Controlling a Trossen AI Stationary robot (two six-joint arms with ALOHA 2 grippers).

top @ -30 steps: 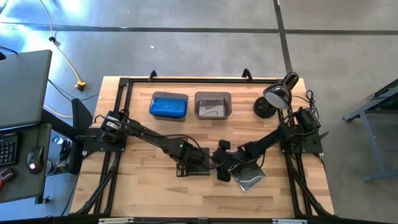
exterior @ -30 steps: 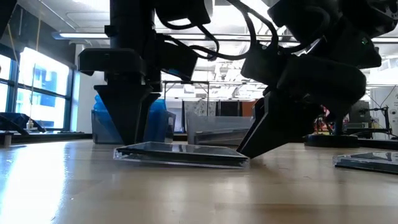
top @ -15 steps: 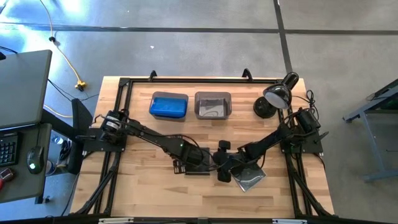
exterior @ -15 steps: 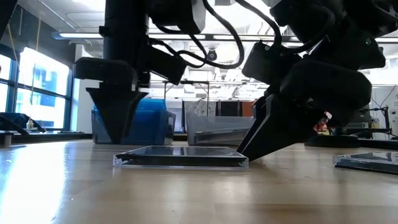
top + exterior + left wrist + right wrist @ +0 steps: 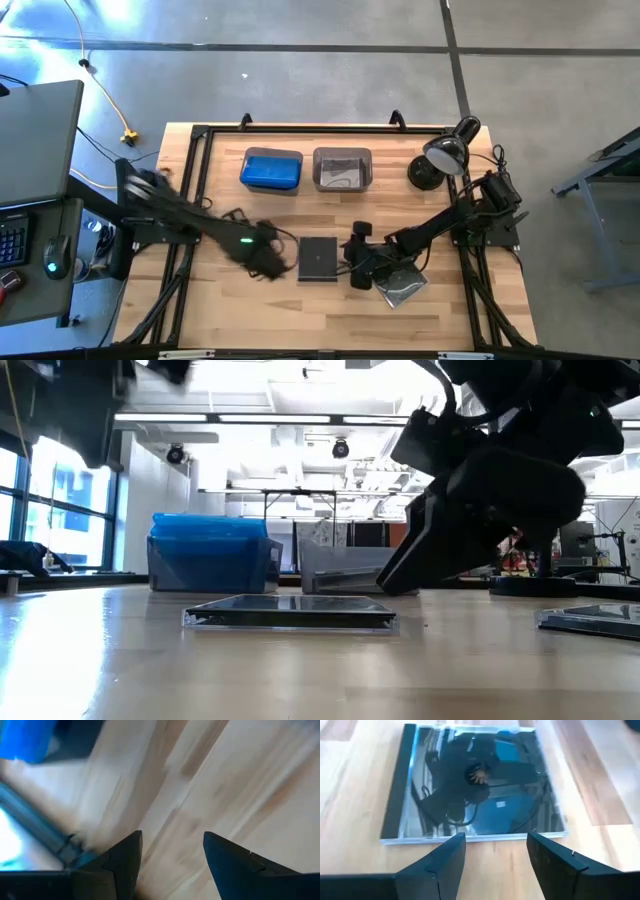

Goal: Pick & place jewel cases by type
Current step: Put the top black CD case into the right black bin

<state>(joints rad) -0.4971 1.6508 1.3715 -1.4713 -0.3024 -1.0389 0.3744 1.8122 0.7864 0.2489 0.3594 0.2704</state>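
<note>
A black jewel case lies flat on the wooden table near its middle, and nothing touches it. My right gripper stands open just to the case's right. Its fingers slant down toward the case's near edge and stop short of it. My left gripper hangs open above bare wood to the left of the case. A second glossy jewel case lies flat under my right arm.
At the back stand a bin filled with blue and a translucent grey bin. A black desk lamp stands at the back right. Bare table stretches along the near edge.
My left gripper has risen off the black jewel case and swung toward the table's left edge, rolling as it went. The case, slightly tilted a second ago, now lies flat.
</note>
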